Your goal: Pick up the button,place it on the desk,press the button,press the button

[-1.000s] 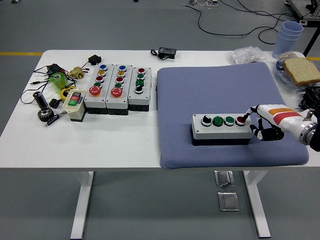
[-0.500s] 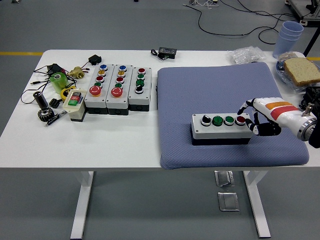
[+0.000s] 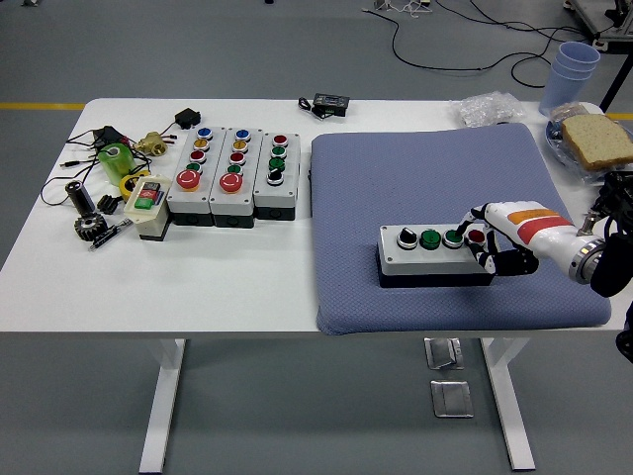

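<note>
A grey button box (image 3: 436, 255) with a black base lies on the blue mat (image 3: 435, 178). It carries a black selector knob, two green buttons and a red button in a row. My right hand (image 3: 485, 237) comes in from the right at the box's right end. Its index finger stretches over the red button (image 3: 476, 236) toward the neighbouring green button (image 3: 453, 238), tip at or on it. The other fingers curl under beside the box end and hold nothing. My left arm is out of view.
Three more button boxes (image 3: 233, 174) stand in a row on the left of the table, with a small switch box (image 3: 145, 199), a gear, a cylinder and cables beside them. Bread on a plate (image 3: 593, 140), stacked cups (image 3: 571, 73) and a plastic bag (image 3: 487, 109) sit far right.
My right hand lifted off the red button, then slid left along the box, so its index fingertip now reaches the right green button. The box has not moved.
</note>
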